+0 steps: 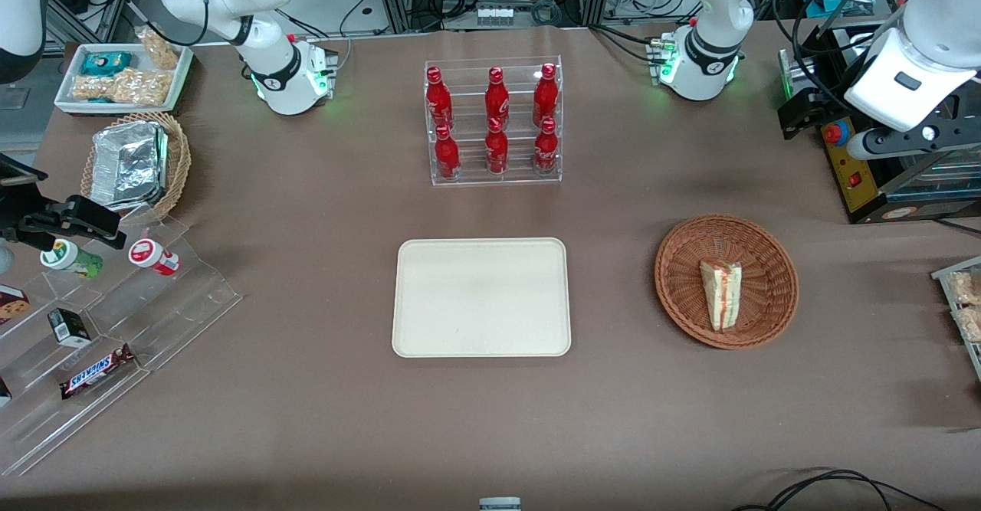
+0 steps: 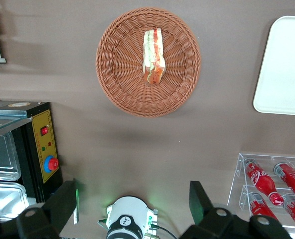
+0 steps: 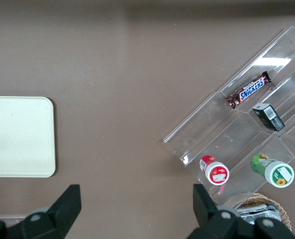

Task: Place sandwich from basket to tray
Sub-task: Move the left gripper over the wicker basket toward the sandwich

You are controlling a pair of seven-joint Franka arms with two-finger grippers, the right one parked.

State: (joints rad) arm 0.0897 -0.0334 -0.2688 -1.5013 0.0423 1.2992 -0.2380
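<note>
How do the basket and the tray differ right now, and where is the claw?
The basket is round, woven, reddish-brown wicker; the tray is flat, smooth, cream and rectangular with rounded corners. The basket holds the sandwich, lying on its side; the tray holds nothing. The basket lies toward the working arm's end, the tray mid-table. Both rest on the brown table. The claw is open, high above the table, apart from both.
</note>
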